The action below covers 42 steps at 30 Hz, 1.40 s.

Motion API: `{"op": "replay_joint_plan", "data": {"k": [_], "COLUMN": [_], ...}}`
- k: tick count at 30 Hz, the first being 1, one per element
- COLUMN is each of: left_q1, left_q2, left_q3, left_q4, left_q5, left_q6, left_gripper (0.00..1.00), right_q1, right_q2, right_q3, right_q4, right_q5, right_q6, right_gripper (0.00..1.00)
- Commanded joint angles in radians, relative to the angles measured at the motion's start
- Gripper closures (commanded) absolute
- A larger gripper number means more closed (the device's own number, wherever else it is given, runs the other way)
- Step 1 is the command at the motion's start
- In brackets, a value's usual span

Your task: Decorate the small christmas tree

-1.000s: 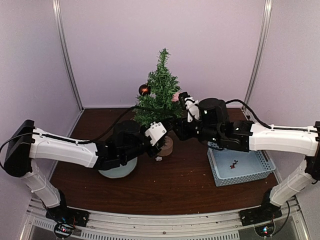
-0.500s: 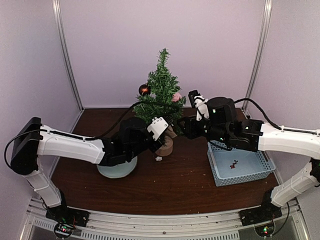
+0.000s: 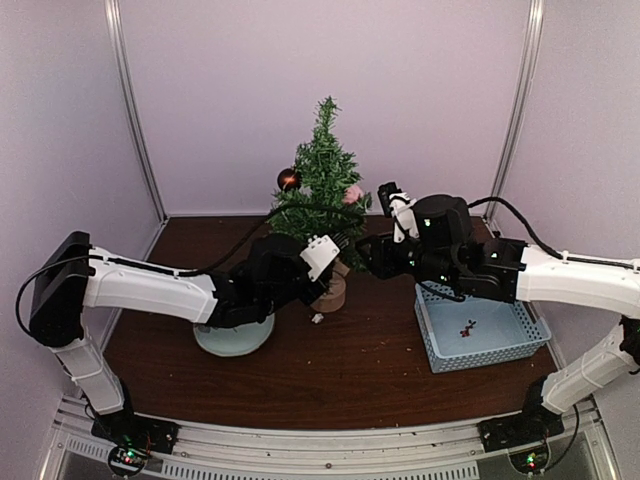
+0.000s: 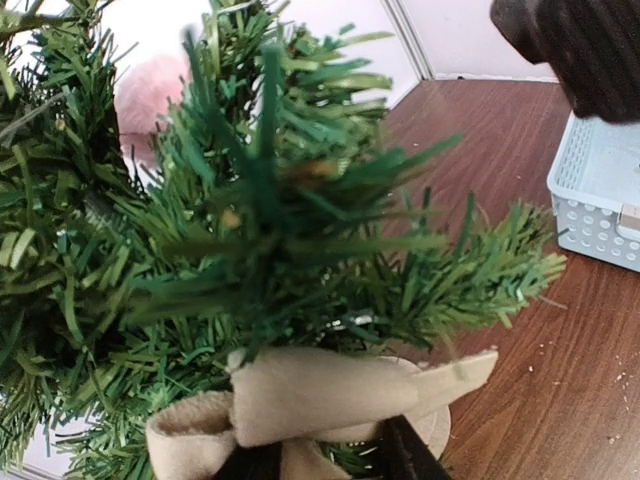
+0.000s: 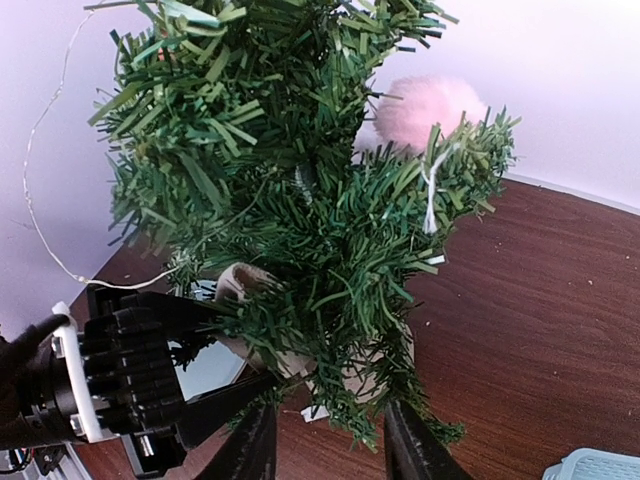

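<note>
Standing near the middle of the dark brown wooden table, the small christmas tree is upright: a bristly green fir on a round light-wood stump base. A glossy dark red ball ornament hangs on its left side and a fluffy pink pom-pom on its right, both about halfway up.

The left gripper sits at the lower branches just above the stump. Its dark fingers stand somewhat apart with a folded beige felt bow lying across their tips among the needles; I cannot tell whether they pinch it. The right gripper faces the tree from the right, its jaws parted around hanging branch tips and gripping nothing.

A small white scrap lies just in front of the stump. A round pale plate sits under the left arm. Toward the right edge stands a light-blue slotted plastic basket holding a small dark red trinket.
</note>
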Motion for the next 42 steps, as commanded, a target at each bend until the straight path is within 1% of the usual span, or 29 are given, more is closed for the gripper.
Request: {"op": "replay_joint_plan", "data": {"k": [1, 4, 12, 17, 20, 23, 27, 29, 33, 35, 37, 40, 42], "left_q1": [0.012, 0.012, 0.01, 0.009, 0.007, 0.004, -0.007, -0.009, -0.013, -0.012, -0.013, -0.013, -0.014], "left_q2": [-0.011, -0.046, -0.131, -0.192, -0.238, -0.3, -0.388, -0.426, -0.461, -0.466, -0.461, -0.45, -0.447], "left_q3": [-0.004, -0.02, -0.046, -0.096, -0.15, -0.218, -0.299, -0.313, -0.33, -0.329, -0.327, -0.312, -0.304], "left_q4": [0.027, 0.056, 0.053, 0.025, 0.018, 0.017, -0.007, -0.049, -0.089, -0.091, -0.088, -0.087, -0.087], "left_q5": [-0.004, 0.047, 0.145, 0.206, 0.254, 0.308, 0.366, 0.388, 0.387, 0.38, 0.376, 0.373, 0.366], "left_q6": [-0.017, -0.008, 0.002, -0.004, -0.015, -0.032, -0.048, -0.053, -0.066, -0.073, -0.079, -0.081, -0.084], "left_gripper": [0.64, 0.6, 0.49, 0.46, 0.45, 0.45, 0.45, 0.45, 0.45, 0.44, 0.44, 0.44, 0.44], "right_q1": [-0.007, -0.007, -0.009, -0.015, -0.026, -0.055, -0.136, -0.201, -0.376, -0.451, -0.507, -0.582, -0.607], "right_q2": [-0.013, -0.013, -0.018, -0.033, -0.047, -0.077, -0.144, -0.176, -0.177, -0.158, -0.156, -0.152, -0.139], "right_q3": [0.0, 0.001, 0.007, 0.005, 0.012, 0.019, 0.008, 0.008, 0.009, -0.021, -0.076, -0.161, -0.205], "right_q4": [-0.007, -0.007, -0.018, -0.044, -0.093, -0.187, -0.375, -0.506, -0.777, -0.86, -0.865, -0.809, -0.763], "right_q5": [0.026, 0.023, 0.019, 0.023, 0.025, 0.024, 0.02, 0.018, -0.049, -0.098, -0.14, -0.209, -0.225], "right_q6": [0.008, 0.008, -0.001, 0.002, 0.013, 0.041, 0.12, 0.173, 0.27, 0.303, 0.336, 0.416, 0.453], "right_gripper": [0.63, 0.62, 0.62, 0.62, 0.61, 0.6, 0.6, 0.6, 0.61, 0.62, 0.63, 0.66, 0.66]}}
